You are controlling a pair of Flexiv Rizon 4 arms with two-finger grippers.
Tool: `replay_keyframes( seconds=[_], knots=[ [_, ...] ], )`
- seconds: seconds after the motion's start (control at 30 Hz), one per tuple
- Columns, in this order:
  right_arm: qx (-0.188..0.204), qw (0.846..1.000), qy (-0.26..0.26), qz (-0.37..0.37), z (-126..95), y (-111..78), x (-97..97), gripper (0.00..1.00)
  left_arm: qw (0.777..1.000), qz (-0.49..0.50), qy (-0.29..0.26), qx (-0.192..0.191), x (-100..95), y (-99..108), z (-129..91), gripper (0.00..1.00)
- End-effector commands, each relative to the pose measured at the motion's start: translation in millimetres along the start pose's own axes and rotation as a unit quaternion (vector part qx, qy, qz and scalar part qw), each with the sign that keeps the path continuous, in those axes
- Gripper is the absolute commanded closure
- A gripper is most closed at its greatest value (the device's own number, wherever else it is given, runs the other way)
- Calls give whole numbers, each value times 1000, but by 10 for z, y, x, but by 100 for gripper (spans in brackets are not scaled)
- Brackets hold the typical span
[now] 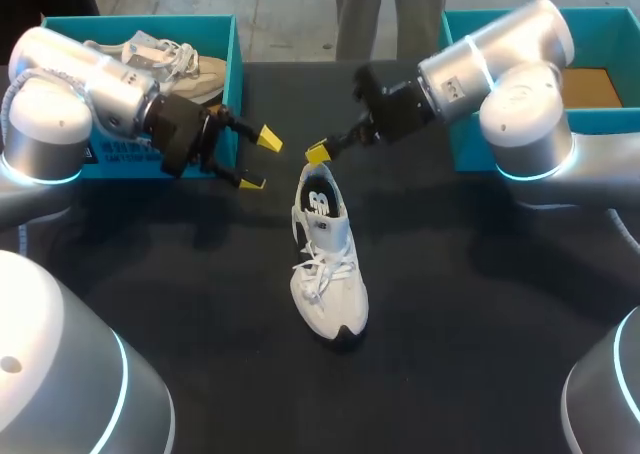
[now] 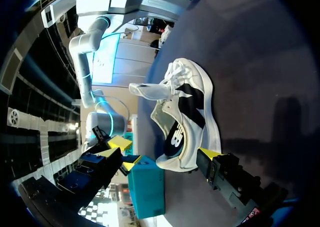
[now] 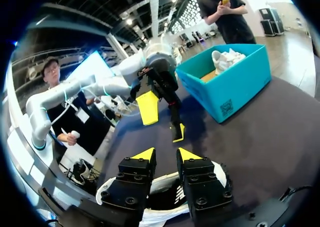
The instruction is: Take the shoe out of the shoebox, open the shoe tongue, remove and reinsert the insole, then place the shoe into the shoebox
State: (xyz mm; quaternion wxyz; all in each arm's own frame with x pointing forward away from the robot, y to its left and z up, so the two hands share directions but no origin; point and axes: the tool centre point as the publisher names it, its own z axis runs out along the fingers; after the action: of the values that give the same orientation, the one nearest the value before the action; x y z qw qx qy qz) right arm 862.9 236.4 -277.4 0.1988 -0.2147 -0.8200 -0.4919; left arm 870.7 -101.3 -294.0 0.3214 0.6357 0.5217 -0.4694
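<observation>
Jaws: my left gripper [image 1: 261, 161], released wide; my right gripper [image 1: 318, 154], narrowly parted, just above heel of white shoe [image 1: 328, 264], upright on black desk [image 1: 480, 314].

**Where everything sits**

The shoe [image 1: 325, 254] stands mid-table [image 1: 470, 334], heel to the back and toe toward me. My left gripper [image 1: 261, 161] hangs behind and left of the heel, and my right gripper [image 1: 318, 154] is just over it. The left shoebox [image 1: 215, 34] sits back left with a second shoe [image 1: 170, 59] inside. The right shoebox [image 1: 465, 144] sits back right.
</observation>
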Motion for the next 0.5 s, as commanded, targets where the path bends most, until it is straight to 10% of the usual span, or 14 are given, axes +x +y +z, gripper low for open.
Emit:
replay_keyframes(
  seconds=[0.03,0.5],
  knots=[
    [-28,999,-16,12,27,-99,58,100,1000,0,8,3,-55,7,-49,0],
    [-31,993,-103,57,-27,-173,71,100,1000,6,23,6,-234,-19,-280,0]
  ],
)
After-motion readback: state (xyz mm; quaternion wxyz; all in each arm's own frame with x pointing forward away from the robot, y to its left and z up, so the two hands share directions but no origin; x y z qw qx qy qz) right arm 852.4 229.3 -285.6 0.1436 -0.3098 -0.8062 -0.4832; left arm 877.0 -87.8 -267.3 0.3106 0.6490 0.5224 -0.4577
